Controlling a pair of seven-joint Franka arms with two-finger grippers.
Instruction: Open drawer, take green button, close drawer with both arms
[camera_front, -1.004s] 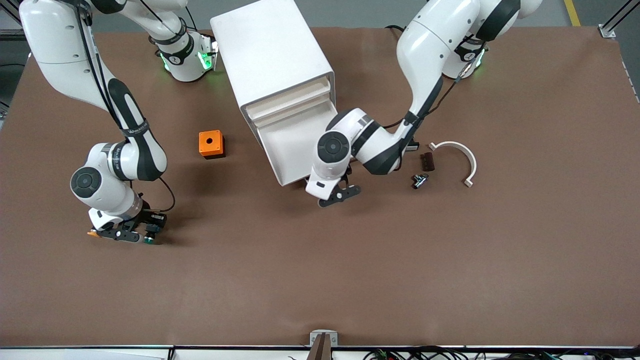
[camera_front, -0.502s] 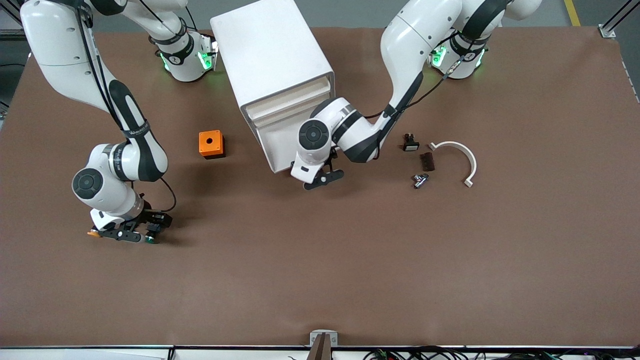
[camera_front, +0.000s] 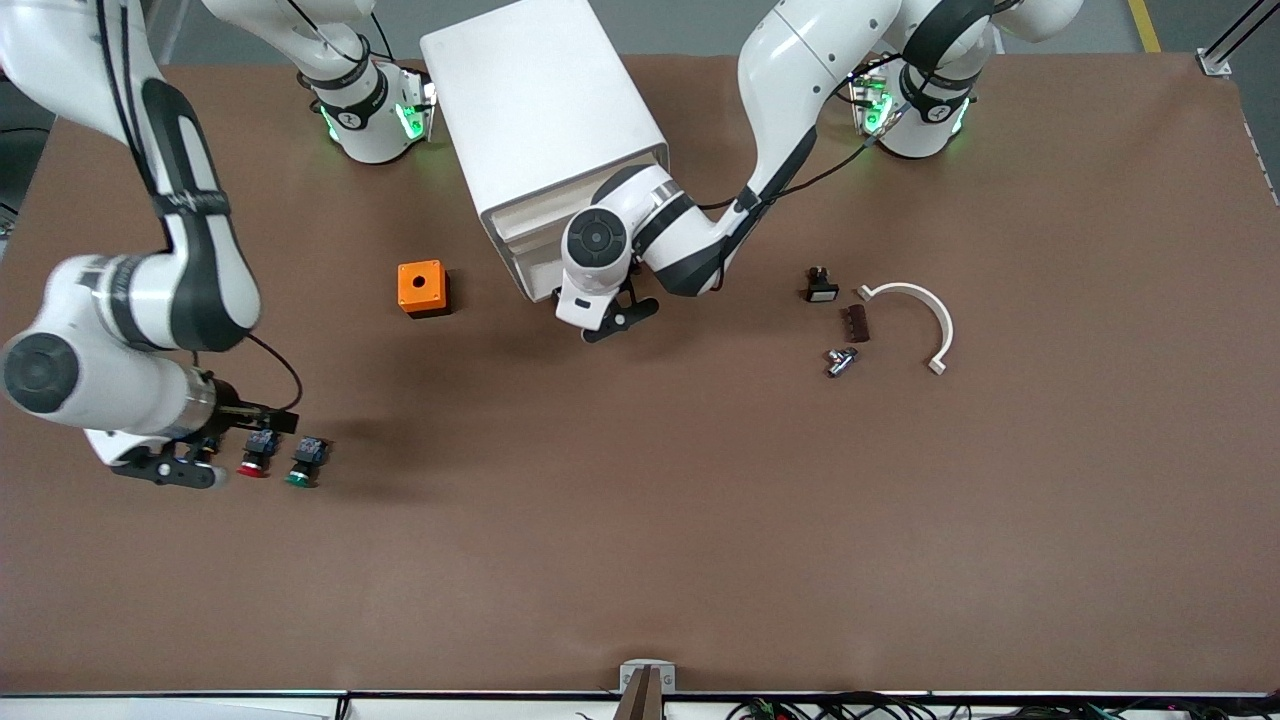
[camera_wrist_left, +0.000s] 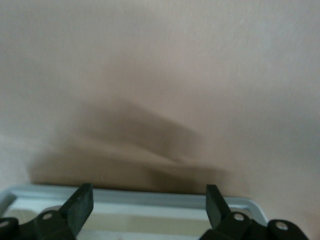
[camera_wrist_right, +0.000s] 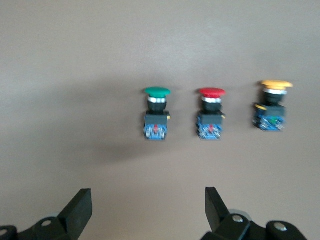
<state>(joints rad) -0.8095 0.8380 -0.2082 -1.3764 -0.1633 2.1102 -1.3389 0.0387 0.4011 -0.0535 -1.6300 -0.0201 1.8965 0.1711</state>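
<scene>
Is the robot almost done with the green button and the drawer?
Nearly. The green button is out, lying on the table beside a red one, and the right pincer is open over the spot beside them. The left pincer, open, is at the front of the drawer, which pokes only slightly out of the cabinet. Left to do: push it flush.

I see the cabinet (camera_front: 545, 105) between the arm bases, its drawer (camera_front: 530, 268) facing my camera, nearly shut. Left gripper (camera_front: 610, 318) sits at the drawer front. Three buttons in a row at the right arm's end; task button (camera_front: 303, 462) is the one closest to table centre. Right gripper (camera_front: 165, 468) hangs above that row. Small box (camera_front: 422, 288) lies between cabinet and row.
</scene>
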